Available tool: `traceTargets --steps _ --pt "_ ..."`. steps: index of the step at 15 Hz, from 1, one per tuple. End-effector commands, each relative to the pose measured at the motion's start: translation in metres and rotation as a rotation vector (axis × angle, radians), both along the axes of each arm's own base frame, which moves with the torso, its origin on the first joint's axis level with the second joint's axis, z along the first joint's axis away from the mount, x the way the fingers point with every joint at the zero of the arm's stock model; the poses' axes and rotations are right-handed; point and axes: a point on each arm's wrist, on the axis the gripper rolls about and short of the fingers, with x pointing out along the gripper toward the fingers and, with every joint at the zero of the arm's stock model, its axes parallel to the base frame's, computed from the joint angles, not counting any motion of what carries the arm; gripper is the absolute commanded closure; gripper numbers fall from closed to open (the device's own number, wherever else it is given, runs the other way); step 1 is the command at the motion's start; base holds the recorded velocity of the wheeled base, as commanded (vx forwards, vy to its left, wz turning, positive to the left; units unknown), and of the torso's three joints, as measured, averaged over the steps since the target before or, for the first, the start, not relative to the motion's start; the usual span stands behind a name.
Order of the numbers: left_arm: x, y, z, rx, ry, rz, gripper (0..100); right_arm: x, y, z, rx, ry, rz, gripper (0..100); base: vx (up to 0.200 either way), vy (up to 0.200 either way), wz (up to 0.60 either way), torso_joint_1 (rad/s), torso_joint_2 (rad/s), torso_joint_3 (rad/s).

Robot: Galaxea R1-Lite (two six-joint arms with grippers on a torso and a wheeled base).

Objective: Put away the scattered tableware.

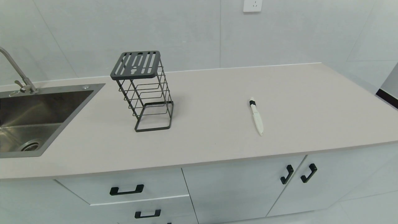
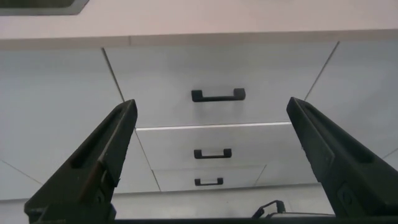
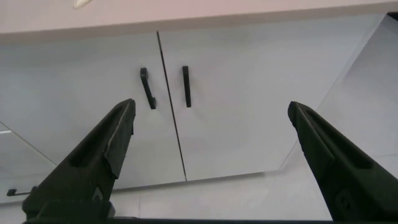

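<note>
Lying flat on the table (image 1: 311, 102), the white knife (image 1: 256, 117) is judged light, stiff, slippery; a hold across its middle is advised. Left gripper (image 2: 211, 106), right gripper (image 3: 211, 104): fingers spread, empty.

The left gripper (image 2: 210, 106) holds its two dark, wedge-shaped fingers (image 2: 102, 158) spread wide apart. Beyond them stands the front of a pale grey cabinet (image 2: 53, 112), under the light-coloured edge of the table (image 2: 199, 22). Framed in the gap is a stack of three drawers. The top drawer (image 2: 161, 87) carries a black bar handle (image 2: 217, 95), the middle drawer (image 2: 261, 146) a second black handle (image 2: 212, 154), and the lowest drawer (image 2: 249, 177) a third black handle (image 2: 208, 182). Plain flat cabinet fronts flank the stack on both sides. A thin black loop (image 2: 268, 207) shows low between the fingers; what it is cannot be told.
</note>
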Motion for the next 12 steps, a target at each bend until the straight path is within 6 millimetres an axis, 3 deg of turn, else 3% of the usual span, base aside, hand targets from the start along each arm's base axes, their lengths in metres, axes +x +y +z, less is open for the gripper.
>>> traceTargets --steps 1,12 --pt "0.0001 0.0000 0.0000 0.001 0.002 0.001 0 0.0001 0.0000 0.0001 0.000 0.001 0.000 0 0.000 0.000 0.00 0.276 -0.53 -0.242" --pt "0.0001 0.0002 0.0002 -0.002 0.000 0.010 0 0.0001 0.0000 0.0001 0.000 0.001 0.000 0 0.000 0.000 0.00 0.284 -0.55 -0.262"
